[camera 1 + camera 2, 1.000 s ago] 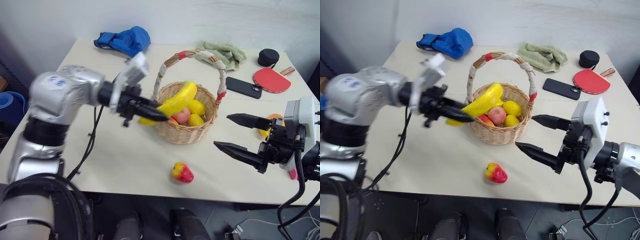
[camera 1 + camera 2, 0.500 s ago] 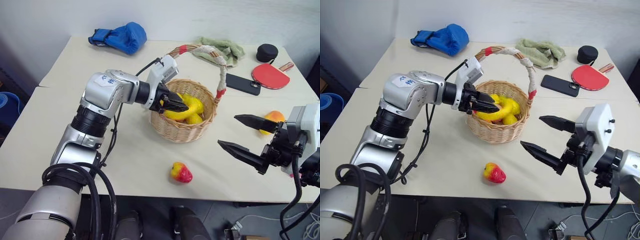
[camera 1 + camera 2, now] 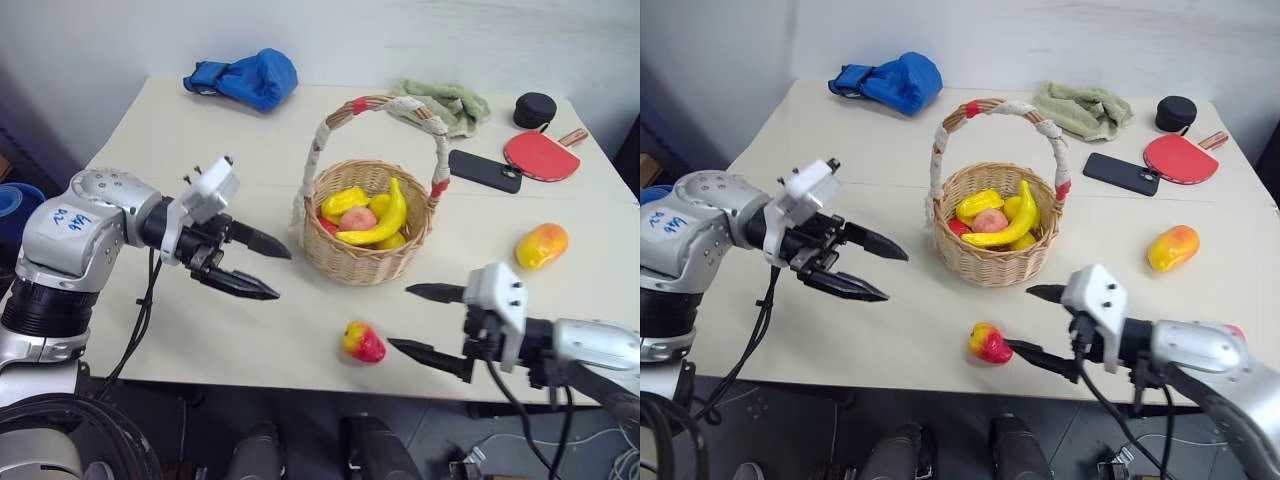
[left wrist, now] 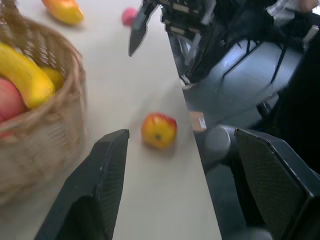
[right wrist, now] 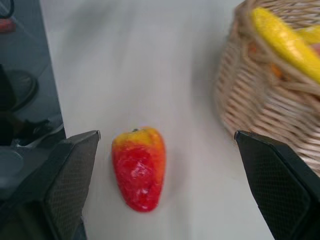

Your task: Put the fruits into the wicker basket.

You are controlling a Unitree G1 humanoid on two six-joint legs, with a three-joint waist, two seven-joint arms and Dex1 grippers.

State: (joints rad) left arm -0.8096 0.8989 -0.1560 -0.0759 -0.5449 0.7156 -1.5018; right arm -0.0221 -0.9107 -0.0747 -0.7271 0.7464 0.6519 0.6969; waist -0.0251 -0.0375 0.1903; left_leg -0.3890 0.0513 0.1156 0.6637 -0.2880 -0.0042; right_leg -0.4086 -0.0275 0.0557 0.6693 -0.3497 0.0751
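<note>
Basket (image 3: 368,262): mid-table, upright, its arched handle standing over the load.
In basket: banana (image 3: 378,222) lying across the top, with a pinkish round fruit and other yellow pieces under it.
Apple piece (image 3: 363,343): on the table at 6 o'clock from the basket, near the front edge, touching nothing.
Mango (image 3: 541,246): on the table at 3 o'clock from the basket, well apart from it.
Left gripper (image 3: 262,269): at 9 o'clock from the basket, fingers spread, holding nothing.
Right gripper (image 3: 416,319): fingers spread wide, empty, tips pointing at the apple piece from its 3 o'clock side; its wrist view has the piece lying between the two fingers.
Done: banana and several fruits are in.
Left: apple piece, mango and a pink round piece by the right arm, so the job looks mostly done.
Likely next: right gripper closing on the apple piece.
Clutter: blue glove (image 3: 245,77) at 11 o'clock, towel (image 3: 445,103), phone (image 3: 484,171), paddle (image 3: 540,154) at 1 to 2 o'clock, no part of the task.
</note>
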